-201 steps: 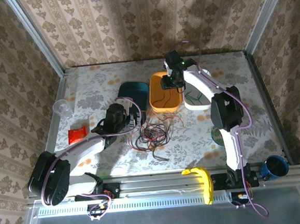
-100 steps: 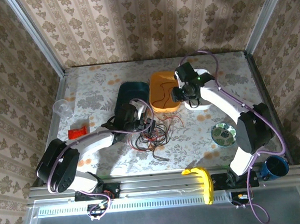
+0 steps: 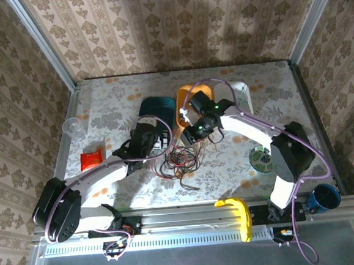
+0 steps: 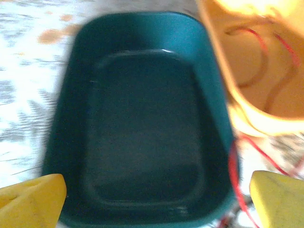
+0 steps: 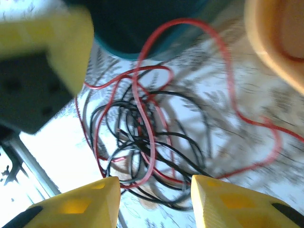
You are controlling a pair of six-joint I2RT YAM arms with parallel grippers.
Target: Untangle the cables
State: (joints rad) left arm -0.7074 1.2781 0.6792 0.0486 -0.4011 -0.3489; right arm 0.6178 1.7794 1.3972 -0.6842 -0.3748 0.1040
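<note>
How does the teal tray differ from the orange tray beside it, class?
The teal tray is dark and looks empty; the orange tray is bright and holds loops of red cable. In the top view the teal tray lies left of the orange tray. Both are shallow, round-cornered tubs side by side.

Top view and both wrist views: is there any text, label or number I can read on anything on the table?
No readable text in any view.
Any print on the red packet is too small to read.
The teal tray and orange tray look plain, though that view is blurred.
</note>
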